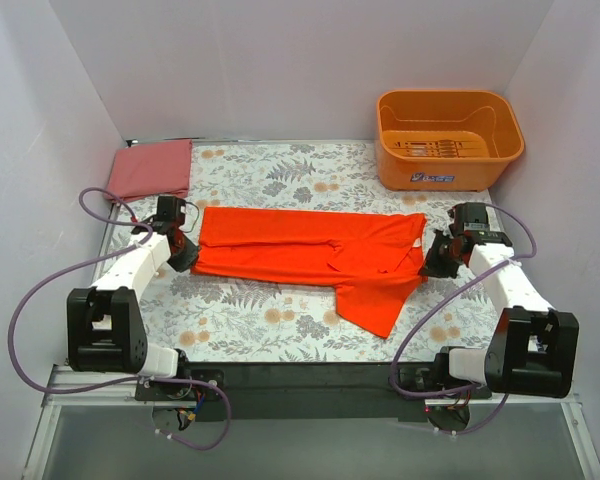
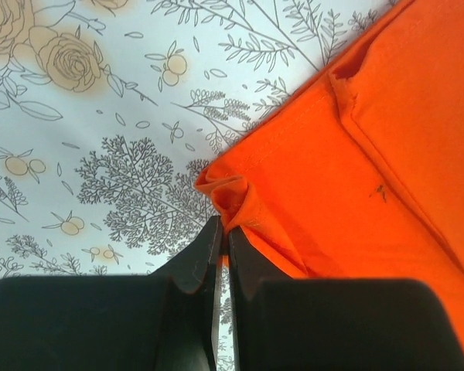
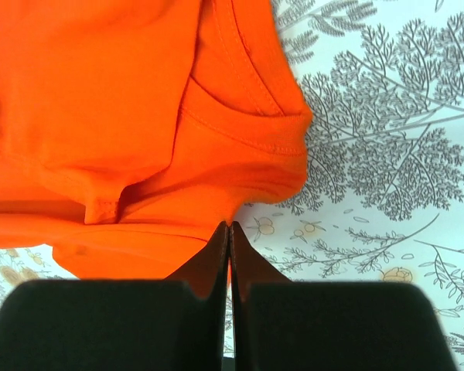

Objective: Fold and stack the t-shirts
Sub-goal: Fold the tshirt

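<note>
The vivid orange-red t-shirt lies stretched across the middle of the flowered table, folded lengthwise, with one part hanging toward the front at the right. My left gripper is shut on its left end; the left wrist view shows the jaws pinching a bunched hem corner of the shirt. My right gripper is shut on its right end; the right wrist view shows the jaws pinching the shirt's edge near the collar. The duller pinkish-red t-shirt lies folded at the back left corner.
A rigid orange plastic tub stands at the back right. White walls close in the table on three sides. The flowered tablecloth shows bare in front of the shirt.
</note>
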Robot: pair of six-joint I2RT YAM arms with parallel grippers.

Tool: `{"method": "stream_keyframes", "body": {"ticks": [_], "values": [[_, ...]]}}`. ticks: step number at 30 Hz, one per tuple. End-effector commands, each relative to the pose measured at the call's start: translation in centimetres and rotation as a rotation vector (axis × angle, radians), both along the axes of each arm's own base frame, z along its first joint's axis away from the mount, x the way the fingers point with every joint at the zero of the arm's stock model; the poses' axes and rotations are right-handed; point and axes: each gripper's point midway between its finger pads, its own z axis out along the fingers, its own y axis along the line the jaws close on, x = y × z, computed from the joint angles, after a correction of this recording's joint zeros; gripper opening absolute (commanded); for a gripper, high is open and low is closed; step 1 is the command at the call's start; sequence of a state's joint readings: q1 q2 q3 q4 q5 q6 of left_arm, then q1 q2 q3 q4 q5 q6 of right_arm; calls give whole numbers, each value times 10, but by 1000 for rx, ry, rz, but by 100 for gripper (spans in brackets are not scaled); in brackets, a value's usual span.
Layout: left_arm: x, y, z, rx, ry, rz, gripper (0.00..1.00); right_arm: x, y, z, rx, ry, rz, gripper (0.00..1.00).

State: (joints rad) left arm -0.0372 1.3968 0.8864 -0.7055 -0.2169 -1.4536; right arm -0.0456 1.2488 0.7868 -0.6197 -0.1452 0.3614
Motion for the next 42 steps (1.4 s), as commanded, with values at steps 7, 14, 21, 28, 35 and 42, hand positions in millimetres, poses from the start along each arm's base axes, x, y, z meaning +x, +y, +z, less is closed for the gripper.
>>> {"method": "stream_keyframes", "body": {"ticks": [7,14,21,28,35,42], "values": [[39,5,6,-7,-61,1,0,50,1,20,11,-79,45,1],[56,6,-3,-1,-42,-6,0,68,1,17,14,-71,58,1],[65,11,-3,36,-35,-17,0,80,-2,12,1,-64,55,1],[65,18,-4,71,-41,-4,0,87,-4,8,-8,-60,53,1],[68,13,-21,51,-25,-30,8,94,-3,1,1,-60,48,1],[72,9,-2,36,-86,-49,40,99,-1,8,1,-99,65,27]]}}
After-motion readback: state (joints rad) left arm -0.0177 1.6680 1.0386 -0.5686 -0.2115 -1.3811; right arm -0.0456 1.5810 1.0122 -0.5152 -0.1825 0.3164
